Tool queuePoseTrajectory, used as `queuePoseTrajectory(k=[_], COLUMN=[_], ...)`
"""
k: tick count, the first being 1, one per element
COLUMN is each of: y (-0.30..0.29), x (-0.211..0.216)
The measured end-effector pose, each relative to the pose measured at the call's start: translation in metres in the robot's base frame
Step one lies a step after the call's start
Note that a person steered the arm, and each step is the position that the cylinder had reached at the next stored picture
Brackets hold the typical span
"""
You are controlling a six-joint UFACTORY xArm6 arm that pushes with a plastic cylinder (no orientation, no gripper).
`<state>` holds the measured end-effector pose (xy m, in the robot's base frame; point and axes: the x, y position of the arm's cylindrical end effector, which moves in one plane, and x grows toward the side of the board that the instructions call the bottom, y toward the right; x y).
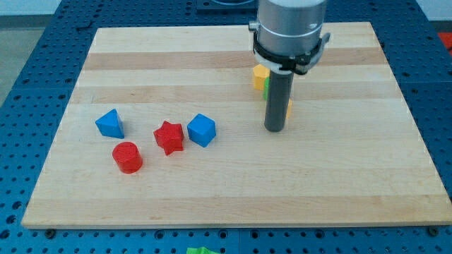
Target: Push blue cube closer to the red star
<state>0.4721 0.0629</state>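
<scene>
The blue cube (201, 130) sits left of the board's middle, just right of the red star (169, 137) and almost touching it. My tip (274, 130) rests on the board well to the right of the blue cube, with bare wood between them. The rod rises from it to the grey arm at the view's top.
A blue triangular block (110, 123) lies at the left, a red cylinder (128, 156) below the star's left. A yellow block (260, 75) and a green one (265, 90) are partly hidden behind the rod. The wooden board (353, 176) ends in blue pegboard all around.
</scene>
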Motion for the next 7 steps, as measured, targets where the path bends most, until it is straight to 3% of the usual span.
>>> queuePoseTrajectory(k=[3, 7], y=[-0.060, -0.126], x=[0.015, -0.018])
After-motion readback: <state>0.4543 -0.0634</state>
